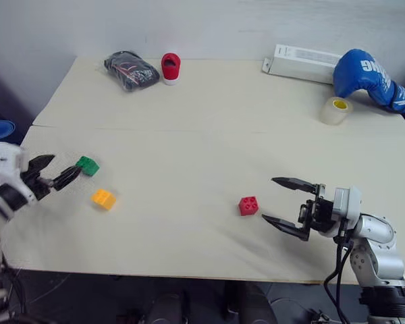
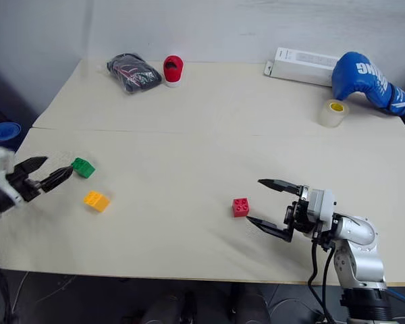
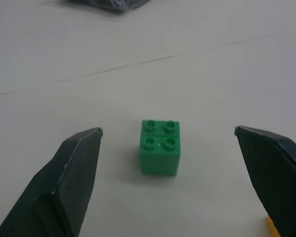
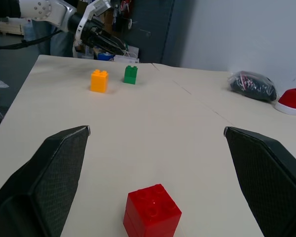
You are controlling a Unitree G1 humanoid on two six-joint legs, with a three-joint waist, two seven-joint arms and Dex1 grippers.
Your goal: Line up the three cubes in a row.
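Right now both tools are spread wide, holding nothing. The left tool (image 1: pixel 57 171) faces the green cube (image 1: pixel 88 165) at the frame's left, just above the orange-yellow cube (image 1: pixel 103 198). The right tool (image 1: pixel 287 206) faces the red cube (image 1: pixel 248 205), right of the middle. Next, probably, the left one needs to close in and pinch.

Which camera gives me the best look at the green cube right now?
The left wrist view: the green cube sits centred and close between the open left gripper's fingers, studs visible. Both eye views show it small by that gripper's tips; the right wrist view shows it distant beside the orange cube.
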